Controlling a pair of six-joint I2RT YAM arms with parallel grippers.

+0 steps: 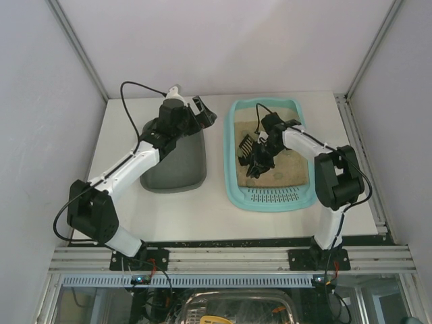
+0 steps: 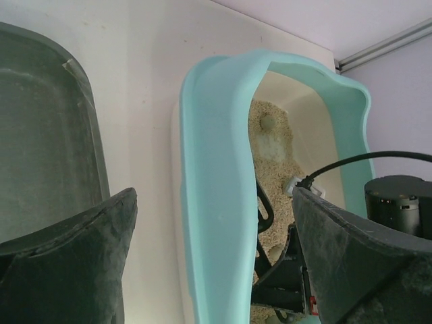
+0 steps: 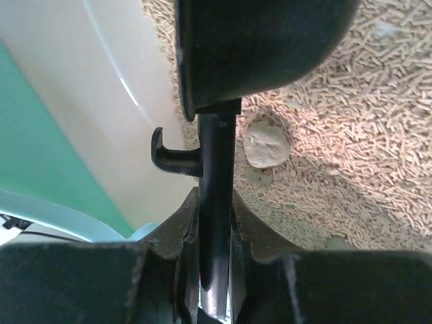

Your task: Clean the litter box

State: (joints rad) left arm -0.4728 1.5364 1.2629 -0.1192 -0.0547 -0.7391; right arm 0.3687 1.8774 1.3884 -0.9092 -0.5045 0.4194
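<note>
Jaws of the right gripper (image 3: 214, 233) pinch the scoop (image 3: 216, 152) handle, a clump (image 3: 266, 143) beside it unseen from above; the left gripper (image 2: 212, 202) gapes wide, empty.

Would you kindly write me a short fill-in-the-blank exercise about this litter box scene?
The right tool is shut on the black scoop inside the ____ litter box.
The left tool hangs ____ by the dark grey tray.
A pale clump lies on the ____ beside the scoop handle.
Missing words: turquoise; open; litter.
</note>
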